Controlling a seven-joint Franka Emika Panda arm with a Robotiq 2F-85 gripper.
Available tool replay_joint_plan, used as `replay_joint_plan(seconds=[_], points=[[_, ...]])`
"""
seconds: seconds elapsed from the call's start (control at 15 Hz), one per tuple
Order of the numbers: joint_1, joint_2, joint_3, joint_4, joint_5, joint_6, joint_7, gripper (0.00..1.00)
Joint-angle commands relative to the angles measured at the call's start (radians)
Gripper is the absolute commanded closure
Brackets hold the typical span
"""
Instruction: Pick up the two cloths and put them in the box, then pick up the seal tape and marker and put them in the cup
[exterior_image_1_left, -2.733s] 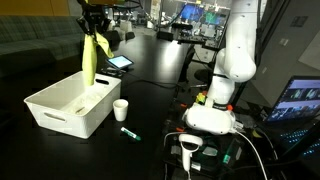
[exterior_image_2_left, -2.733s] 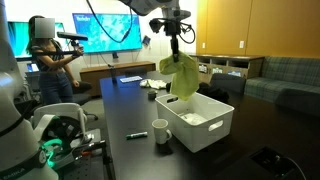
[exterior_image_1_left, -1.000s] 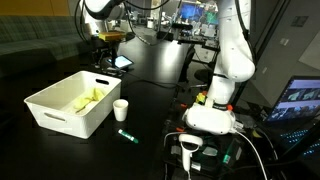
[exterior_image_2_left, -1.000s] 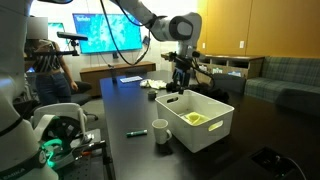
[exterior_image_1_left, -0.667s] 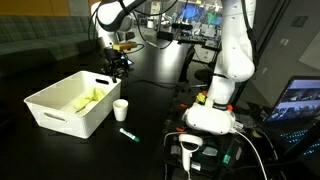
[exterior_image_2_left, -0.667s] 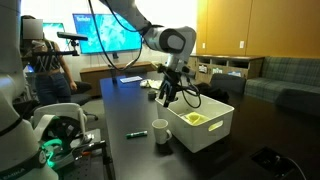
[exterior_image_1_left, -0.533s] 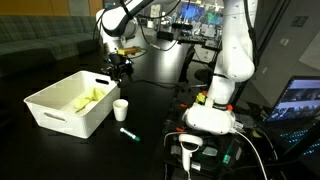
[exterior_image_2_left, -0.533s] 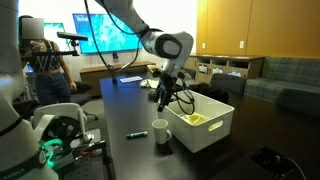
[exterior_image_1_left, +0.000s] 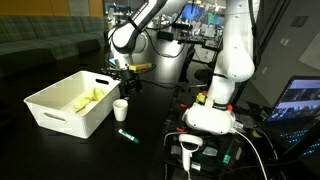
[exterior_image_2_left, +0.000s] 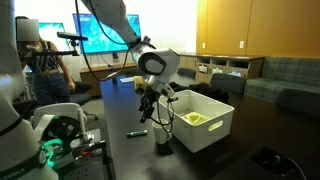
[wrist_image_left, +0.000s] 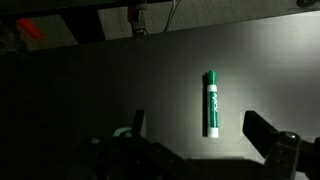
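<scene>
A yellow-green cloth (exterior_image_1_left: 88, 98) (exterior_image_2_left: 193, 118) lies inside the white box (exterior_image_1_left: 45, 112) (exterior_image_2_left: 222, 126). The white cup (exterior_image_1_left: 120, 108) (exterior_image_2_left: 162, 131) stands beside the box. A green marker (exterior_image_1_left: 128, 134) (exterior_image_2_left: 137, 132) (wrist_image_left: 211, 102) lies flat on the black table in front of the cup. My gripper (exterior_image_1_left: 125, 86) (exterior_image_2_left: 150, 108) (wrist_image_left: 200, 128) hangs open just above the cup and marker, holding nothing. In the wrist view the marker lies between and slightly beyond my two fingers. The seal tape is out of the wrist view.
The robot base (exterior_image_1_left: 212, 112) stands at the table edge with cables and a screen (exterior_image_1_left: 300, 98) beside it. A tablet (exterior_image_1_left: 118, 62) lies farther back on the table. A person (exterior_image_2_left: 50, 70) stands by the wall screens.
The arm has swung away from the box and come down over the cup and marker. The gripper has opened and let go of the cloth.
</scene>
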Motion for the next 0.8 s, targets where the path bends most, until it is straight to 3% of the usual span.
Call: replay_joint_plan(seconds=[0.0, 0.27, 0.73], points=[[0.018, -0.028, 0.034, -0.085, 0.041, 0.112, -0.034, 0.00], [0.052, -0.022, 0.072, -0.137, 0.035, 0.256, -0.015, 0.00], [0.099, 0.002, 0.135, -0.188, 0.055, 0.407, 0.009, 0.00]])
